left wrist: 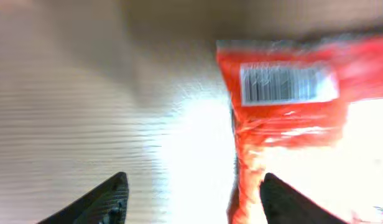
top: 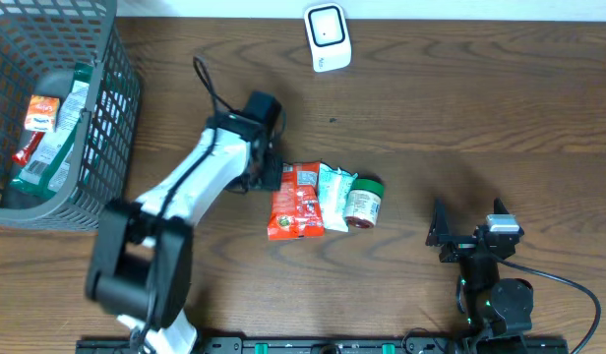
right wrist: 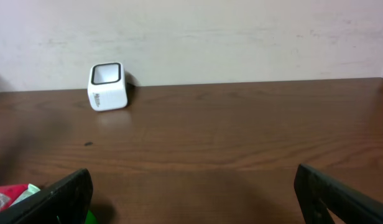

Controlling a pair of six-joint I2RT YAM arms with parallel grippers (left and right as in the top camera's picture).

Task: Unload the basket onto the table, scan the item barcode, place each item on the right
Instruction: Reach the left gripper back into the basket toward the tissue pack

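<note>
the left gripper (left wrist: 193, 186) stands open over the worktop (left wrist: 67, 112), nothing between its fingers. the red packet (left wrist: 291, 118) lies just beside it, barcode (left wrist: 288, 84) facing up. the right gripper (right wrist: 191, 196) stands wide and empty, well apart. the white scanner (top: 327, 37) sits at the worktop's far edge.

Soft, even light fills the overhead and right wrist views; the left wrist view is blurred, glare bleaching the table (left wrist: 191, 143) beside the red packet (left wrist: 291, 124)
</note>
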